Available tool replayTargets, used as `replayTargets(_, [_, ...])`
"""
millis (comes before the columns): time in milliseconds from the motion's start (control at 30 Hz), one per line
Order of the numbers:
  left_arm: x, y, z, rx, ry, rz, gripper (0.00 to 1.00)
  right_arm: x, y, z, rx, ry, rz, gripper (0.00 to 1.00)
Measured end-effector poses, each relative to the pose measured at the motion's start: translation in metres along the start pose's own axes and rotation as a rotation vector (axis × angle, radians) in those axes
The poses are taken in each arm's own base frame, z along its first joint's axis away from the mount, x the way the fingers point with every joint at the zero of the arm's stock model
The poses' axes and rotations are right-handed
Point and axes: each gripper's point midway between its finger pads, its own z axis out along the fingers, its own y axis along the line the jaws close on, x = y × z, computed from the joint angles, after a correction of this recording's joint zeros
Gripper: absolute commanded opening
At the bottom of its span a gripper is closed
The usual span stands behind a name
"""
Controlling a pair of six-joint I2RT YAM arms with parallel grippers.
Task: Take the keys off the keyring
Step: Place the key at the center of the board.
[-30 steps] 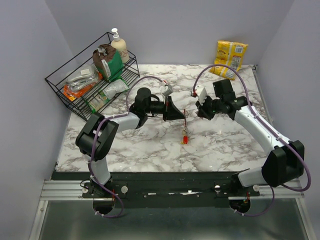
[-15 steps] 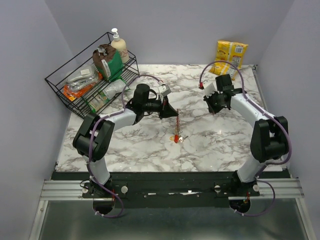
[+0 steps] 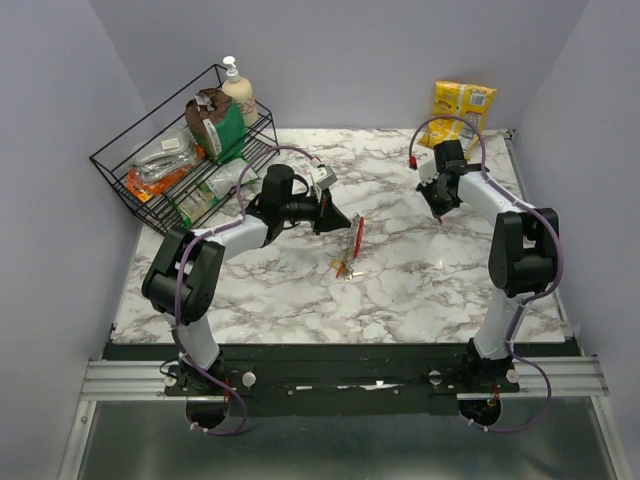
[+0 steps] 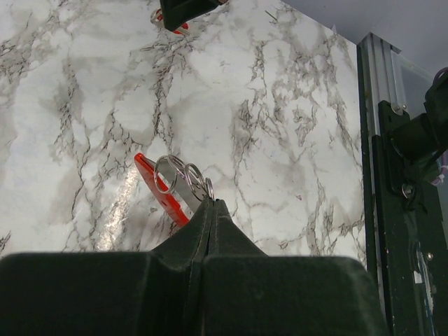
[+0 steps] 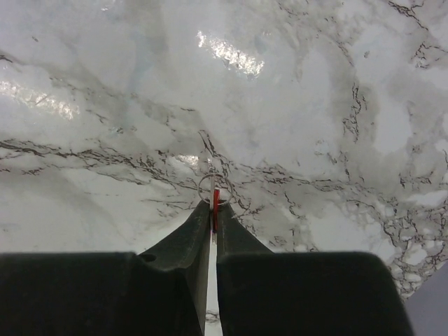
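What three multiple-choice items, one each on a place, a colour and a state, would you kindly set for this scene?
1. Where is the yellow packet?
A. in the wire rack
B. at the far right corner of the table
C. between the arm bases

2. What colour is the strap joined to the keyring?
A. blue
B. green
C. red

3. How is the left gripper?
A. shut on the keyring
B. wide open
C. holding a bottle

Key: 1 B, it leans by the back wall on the right; 2 C, red shows in the top and left wrist views; 3 A, its jaws meet at the rings.
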Motion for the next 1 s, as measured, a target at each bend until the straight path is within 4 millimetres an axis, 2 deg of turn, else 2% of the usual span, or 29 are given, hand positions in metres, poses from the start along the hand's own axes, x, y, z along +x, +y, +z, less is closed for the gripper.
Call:
replayTargets(267, [0.0,0.001,-0.001,-0.003,0.0,0.0,0.0,0.004,-0.002,0.002,0.014,0.027,0.021,0.34])
replayTargets(367, [0.0,0.001,-0.001,-0.003,-0.001,-0.002,0.0,0.004,-0.002,0.002,0.013,0.028,0.027,0.45])
replayTargets(467, [-0.001,0.001,-0.002,-0.004,-0.005,-0.013,0.0,0.0,0.003,-0.002,-0.019,0.004,0.024,0.5])
replayTargets(567, [-0.005,0.002,-0.003,-0.012,-0.024,-0.045,0.0,-0.008,0.014,-0.019,-0.077,-0.065,0.002,0.52])
replayTargets(733, [-0.013,0.01,-0.005,-0.055,-0.056,-0.093,0.0,-0.026,0.04,-0.069,-0.202,-0.245,-0.069,0.54])
replayTargets(833, [-0.017,0.016,-0.005,-0.096,-0.074,-0.13,0.0,-0.036,0.054,-0.092,-0.266,-0.337,-0.118,0.54])
replayTargets(900, [-0.018,0.019,-0.006,-0.12,-0.082,-0.153,0.0,-0.04,0.065,-0.101,-0.313,-0.374,-0.154,0.54])
replayTargets(1000, [-0.018,0.027,-0.004,-0.152,-0.089,-0.186,0.0,-0.038,0.083,-0.103,-0.377,-0.385,-0.204,0.55])
